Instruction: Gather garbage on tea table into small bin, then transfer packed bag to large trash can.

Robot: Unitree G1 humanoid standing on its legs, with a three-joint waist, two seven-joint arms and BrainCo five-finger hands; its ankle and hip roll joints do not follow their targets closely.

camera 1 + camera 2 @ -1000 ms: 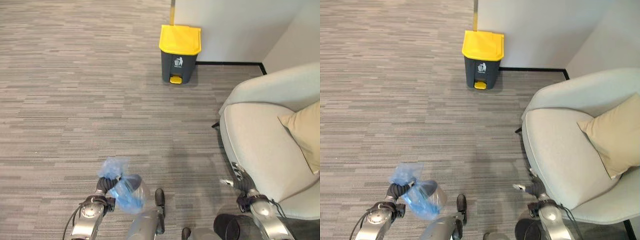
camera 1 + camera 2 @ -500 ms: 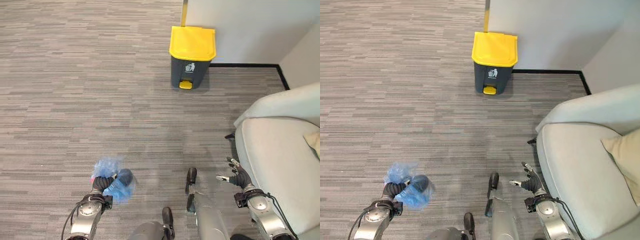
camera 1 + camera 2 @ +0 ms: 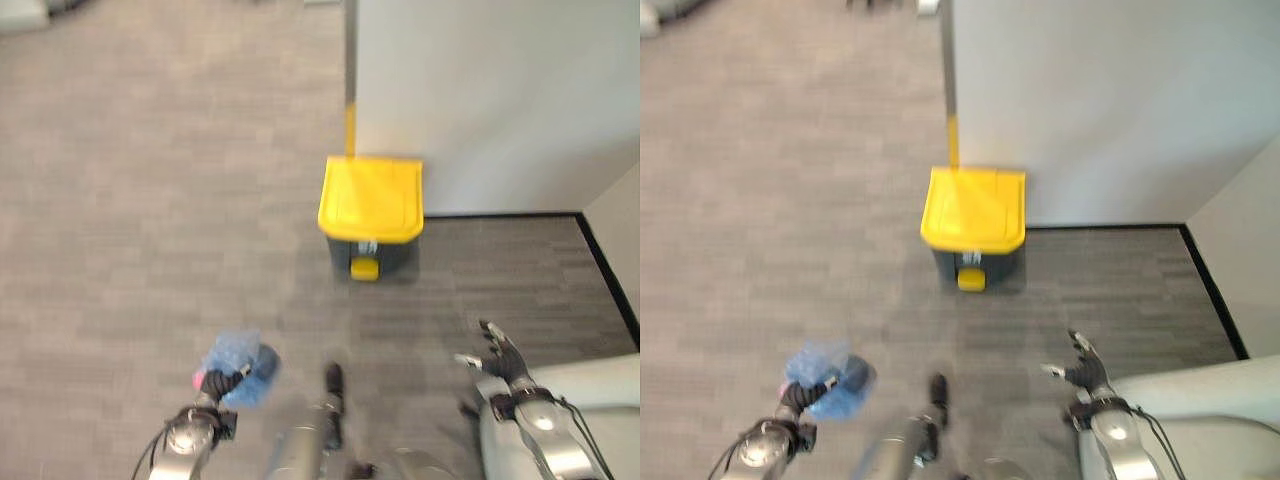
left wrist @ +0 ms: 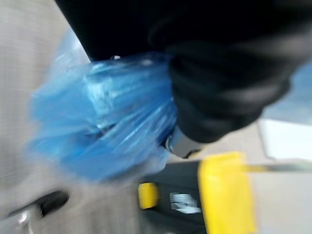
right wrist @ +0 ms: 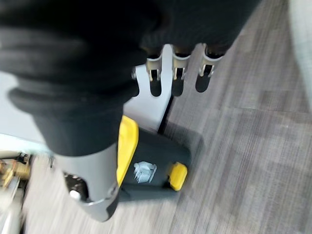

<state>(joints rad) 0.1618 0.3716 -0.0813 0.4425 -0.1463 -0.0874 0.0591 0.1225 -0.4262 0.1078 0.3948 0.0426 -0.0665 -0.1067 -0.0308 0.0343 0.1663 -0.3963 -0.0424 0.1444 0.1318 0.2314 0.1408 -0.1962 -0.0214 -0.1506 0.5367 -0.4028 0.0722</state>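
A blue plastic bag (image 3: 238, 359) (image 4: 105, 117) full of rubbish hangs from my left hand (image 3: 213, 385), whose fingers are curled round its gathered neck, low on the left over the carpet. The large trash can (image 3: 371, 214) (image 3: 973, 222) (image 5: 151, 165), dark grey with a shut yellow lid and a yellow pedal, stands against the wall ahead, right of the bag. My right hand (image 3: 503, 355) (image 5: 175, 63) hovers low on the right with straight fingers and holds nothing.
A white wall (image 3: 500, 90) with a yellow corner strip rises behind the can, with a black skirting along the floor. The rounded edge of a pale armchair (image 3: 590, 385) sits at the lower right. Grey carpet (image 3: 150, 200) stretches to the left.
The camera has moved forward and tipped up: the can now looks nearer and more central, and the armchair has slid mostly out of view. The bag stays in my left hand.
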